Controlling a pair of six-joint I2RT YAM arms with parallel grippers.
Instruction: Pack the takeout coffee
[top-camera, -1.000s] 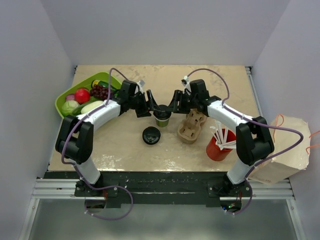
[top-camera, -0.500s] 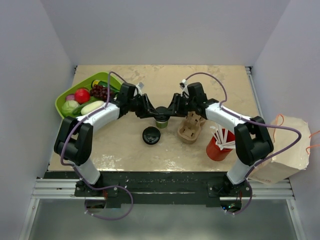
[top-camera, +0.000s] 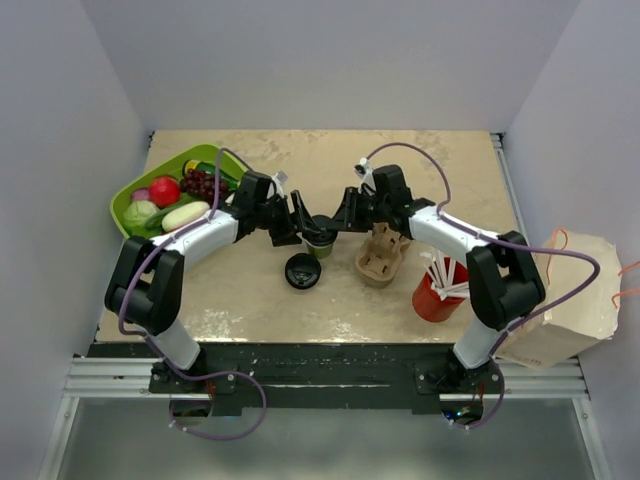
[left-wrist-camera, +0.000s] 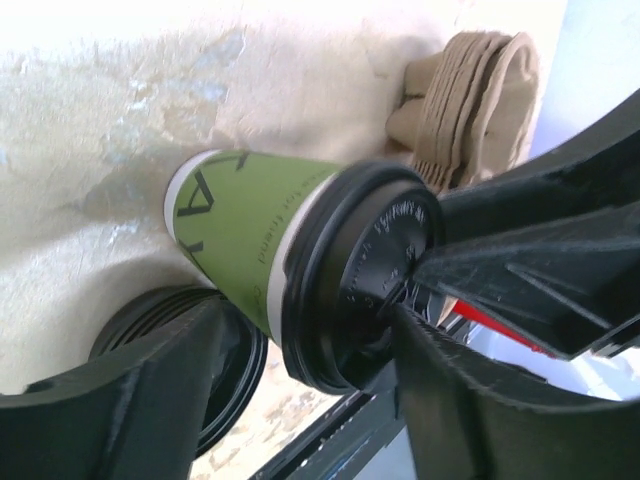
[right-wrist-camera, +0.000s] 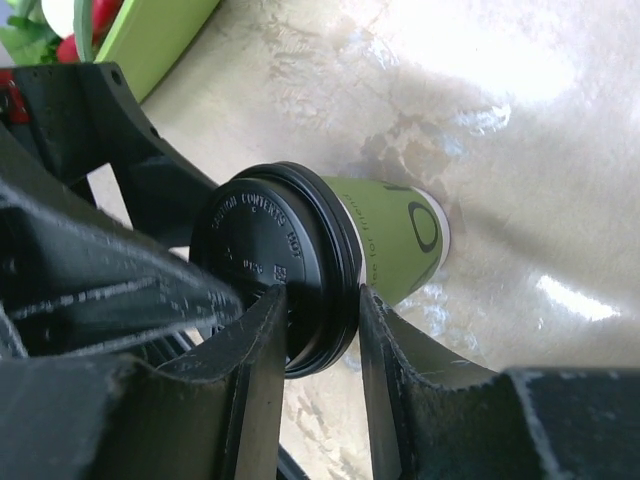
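Across the beige tabletop (top-camera: 250, 300) both arms reach inward and meet at its middle. A tan moulded-pulp cup carrier (top-camera: 380, 255) sits just right of that spot, likely the cup's destination. The small green paper cup (left-wrist-camera: 240, 230) stands upright between the fingers of the left end effector (left-wrist-camera: 305, 330), probably to steady it, though I cannot tell whether they press it. The right end effector (right-wrist-camera: 315, 310) is clenched on the rim of the round black plastic lid (right-wrist-camera: 260, 260), seemingly seating it.
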